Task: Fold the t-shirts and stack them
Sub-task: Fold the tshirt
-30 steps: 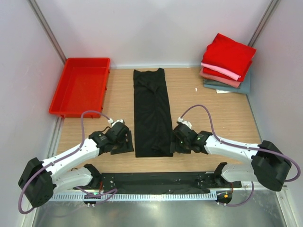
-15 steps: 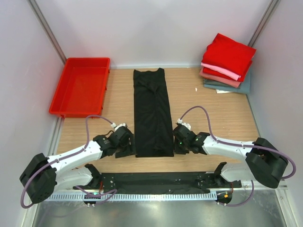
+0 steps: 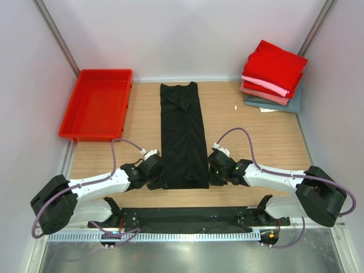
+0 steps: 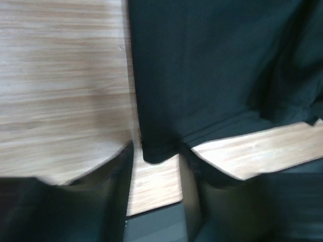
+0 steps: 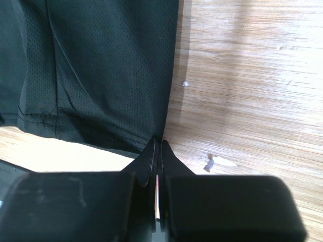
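At the black t-shirt (image 3: 183, 136) hem corners, right hand (image 5: 157, 145) pinches, left hand (image 4: 156, 156) straddles

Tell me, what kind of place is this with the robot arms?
Most likely a robot training cell, not a home: a wooden table boxed in by white panels, a left arm and right arm bolted at its near edge, a black t-shirt laid out flat and a stack of folded t-shirts.

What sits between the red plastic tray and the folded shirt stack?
The long black cloth t-shirt, flat on the wooden table, seen in the top view.
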### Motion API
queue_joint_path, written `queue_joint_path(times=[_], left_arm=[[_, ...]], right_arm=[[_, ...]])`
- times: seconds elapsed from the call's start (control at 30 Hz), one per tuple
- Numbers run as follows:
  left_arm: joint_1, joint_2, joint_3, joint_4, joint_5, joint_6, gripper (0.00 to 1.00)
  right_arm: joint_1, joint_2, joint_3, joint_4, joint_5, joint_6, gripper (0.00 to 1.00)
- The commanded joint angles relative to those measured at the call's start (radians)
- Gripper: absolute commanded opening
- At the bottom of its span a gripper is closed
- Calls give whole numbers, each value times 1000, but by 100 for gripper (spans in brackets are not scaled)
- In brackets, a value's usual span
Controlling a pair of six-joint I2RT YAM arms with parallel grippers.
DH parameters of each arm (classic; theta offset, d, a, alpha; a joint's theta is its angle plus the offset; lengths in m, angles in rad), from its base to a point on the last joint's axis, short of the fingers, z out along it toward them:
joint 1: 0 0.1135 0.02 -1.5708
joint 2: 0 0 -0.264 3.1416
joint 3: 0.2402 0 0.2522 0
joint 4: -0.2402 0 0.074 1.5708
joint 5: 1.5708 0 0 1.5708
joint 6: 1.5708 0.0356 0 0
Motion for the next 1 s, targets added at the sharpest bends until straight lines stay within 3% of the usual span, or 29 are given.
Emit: queue_joint_path(times=[0.0, 0.03, 0.07, 0.1, 0.13, 0.37, 0.63, 0.97], left_arm=[[-16, 63, 4, 47, -40, -16, 32], [-17, 76, 7, 52, -44, -11, 26], [-19, 94, 12, 50, -51, -5, 10], [-19, 99, 21, 46, -63, 7, 2], [-19, 100, 27, 29, -83, 6, 0], [-20, 54, 33, -14, -84, 3, 0], [-103, 56, 73, -28, -80, -51, 0], [-148, -28, 309, -377, -172, -40, 0]], right_arm=[[1, 11, -5, 4, 11, -9, 1], [1, 10, -5, -1, 12, -9, 1], [1, 8, -4, -4, 20, -10, 1], [1, -1, -4, -17, 26, -10, 1], [1, -9, -4, -24, 35, -10, 1], [1, -90, -45, -59, 15, -3, 1], [3, -138, -62, -59, -15, 14, 1], [3, -222, 105, -182, 15, -9, 1]])
